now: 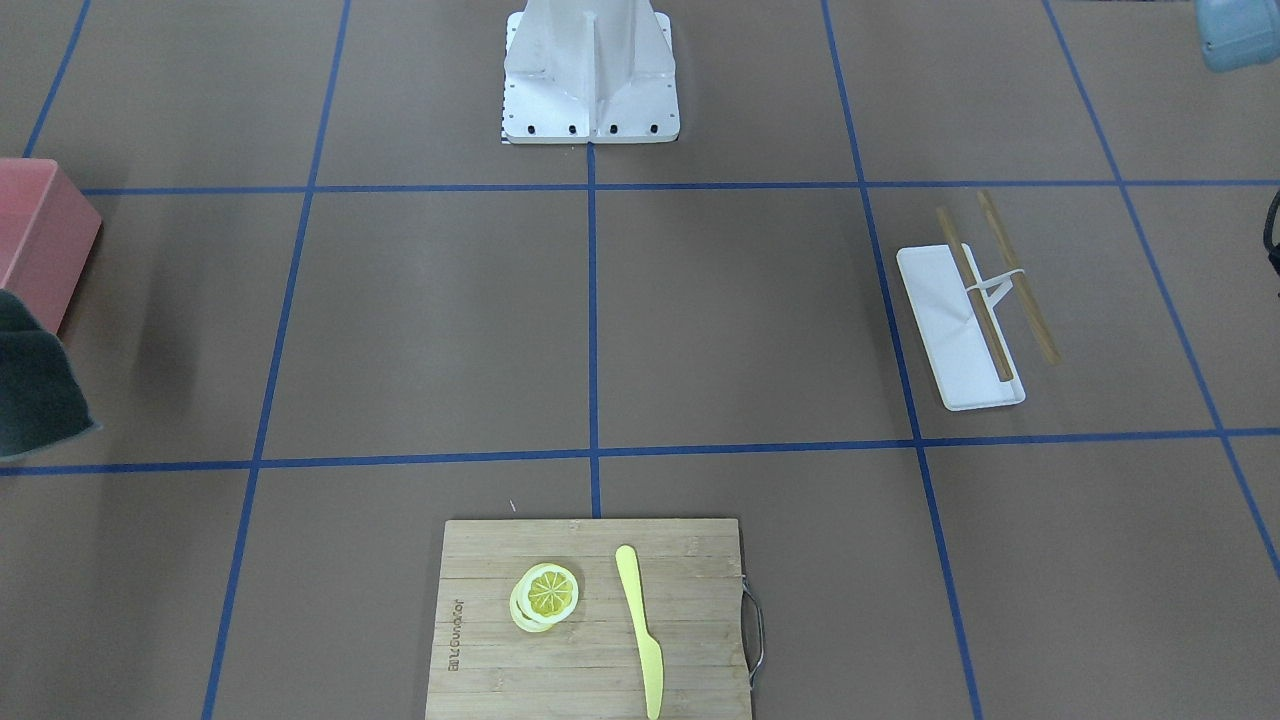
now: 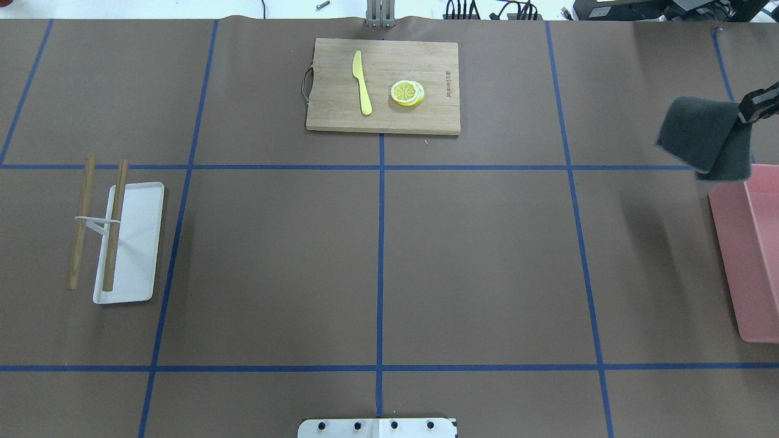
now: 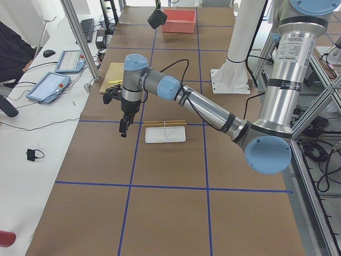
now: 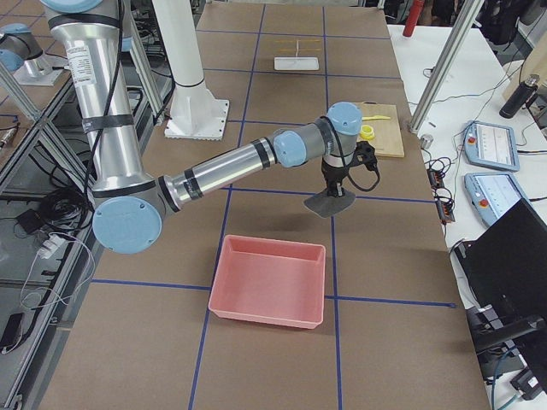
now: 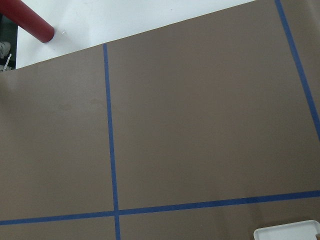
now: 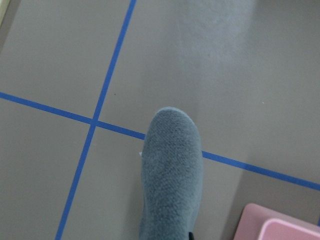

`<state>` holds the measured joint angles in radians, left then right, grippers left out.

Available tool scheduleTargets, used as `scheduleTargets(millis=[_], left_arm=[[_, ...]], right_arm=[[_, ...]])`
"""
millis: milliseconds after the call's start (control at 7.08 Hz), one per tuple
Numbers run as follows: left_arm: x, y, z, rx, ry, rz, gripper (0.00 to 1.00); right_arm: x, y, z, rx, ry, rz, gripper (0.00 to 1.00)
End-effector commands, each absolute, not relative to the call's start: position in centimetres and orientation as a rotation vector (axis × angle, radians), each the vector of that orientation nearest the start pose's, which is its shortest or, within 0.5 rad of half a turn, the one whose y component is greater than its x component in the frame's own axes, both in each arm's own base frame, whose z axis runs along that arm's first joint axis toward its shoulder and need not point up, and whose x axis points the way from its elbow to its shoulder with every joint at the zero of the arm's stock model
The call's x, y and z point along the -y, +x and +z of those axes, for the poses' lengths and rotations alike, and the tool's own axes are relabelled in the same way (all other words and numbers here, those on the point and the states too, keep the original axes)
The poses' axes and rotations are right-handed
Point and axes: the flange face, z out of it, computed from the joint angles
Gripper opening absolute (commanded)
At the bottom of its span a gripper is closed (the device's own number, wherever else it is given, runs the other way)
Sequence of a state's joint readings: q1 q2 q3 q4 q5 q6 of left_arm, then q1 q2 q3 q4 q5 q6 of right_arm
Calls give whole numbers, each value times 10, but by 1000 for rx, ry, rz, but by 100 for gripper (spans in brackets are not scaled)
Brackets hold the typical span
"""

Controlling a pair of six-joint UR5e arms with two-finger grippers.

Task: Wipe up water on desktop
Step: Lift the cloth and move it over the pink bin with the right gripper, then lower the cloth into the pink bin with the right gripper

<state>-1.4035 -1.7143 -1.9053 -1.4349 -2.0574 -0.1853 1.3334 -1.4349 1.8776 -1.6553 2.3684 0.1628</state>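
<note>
The right gripper (image 2: 747, 111) pinches a dark grey fuzzy cloth (image 2: 697, 131), dangling it over the matte brown counter (image 2: 475, 255). The left gripper is wide open.

Two sticks (image 2: 112, 255), one knife (image 2: 363, 85), one cloth (image 2: 697, 131) (grey)

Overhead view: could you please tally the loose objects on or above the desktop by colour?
Yellow: 2, knife, lemon-slice stack
Wooden: 3, cutting board, left stick, right stick
White: 1, tray
Pink: 1, bin
Dark grey: 1, cloth
Total: 8
</note>
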Motion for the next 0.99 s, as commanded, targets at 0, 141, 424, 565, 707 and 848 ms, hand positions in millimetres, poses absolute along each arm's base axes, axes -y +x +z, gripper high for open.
scheduleTargets(millis=[0, 141, 424, 565, 707, 848], left_arm=[[489, -61, 550, -581, 163, 181, 98], [467, -76, 586, -583, 121, 201, 98], [454, -94, 611, -588, 79, 139, 98], [454, -94, 616, -589, 67, 130, 98], [458, -94, 623, -592, 53, 127, 98], [461, -94, 623, -592, 48, 116, 98]], right_arm=[[485, -13, 464, 825, 181, -162, 0], [471, 14, 484, 809, 180, -168, 0], [439, 42, 551, 778, 120, -230, 0], [423, 45, 577, 775, 76, -212, 0], [410, 46, 590, 765, 52, -209, 0], [402, 48, 599, 751, 38, -212, 0]])
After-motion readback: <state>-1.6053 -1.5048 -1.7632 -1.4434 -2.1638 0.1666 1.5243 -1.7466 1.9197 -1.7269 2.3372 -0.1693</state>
